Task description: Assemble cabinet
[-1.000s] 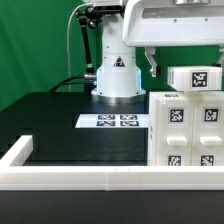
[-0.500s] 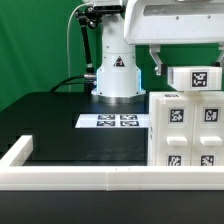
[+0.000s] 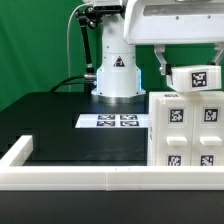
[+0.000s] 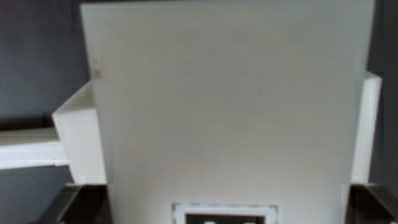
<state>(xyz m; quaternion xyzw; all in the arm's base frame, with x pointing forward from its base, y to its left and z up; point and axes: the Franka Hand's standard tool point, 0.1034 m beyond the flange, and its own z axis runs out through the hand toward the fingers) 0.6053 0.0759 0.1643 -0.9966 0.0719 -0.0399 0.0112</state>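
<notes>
Quick update from the remote desk: the white block [image 3: 196, 78] that the tool [image 3: 160, 66] has at its left end was sitting dead level half a second ago, and now it's tipped, with the end on the exterior view's left dropped a touch and the whole thing nudged that way. It's right at the top of the cabinet [image 3: 186, 130], which stands at the exterior view's right on the black counter [image 3: 60, 125], just inside the near border rail [image 3: 80, 178] and to the right of the marker board [image 3: 115, 121]. I can't tell whether the block's low edge is touching the cabinet top or just clearing it. I read the tool as clamped on the block, though most of the fingers are hidden. The wrist view is basically all block [image 4: 222, 100], so no help there. My guess is we're turning this piece where it is at the top of the cabinet, and I can't say whether it still has to go down.
</notes>
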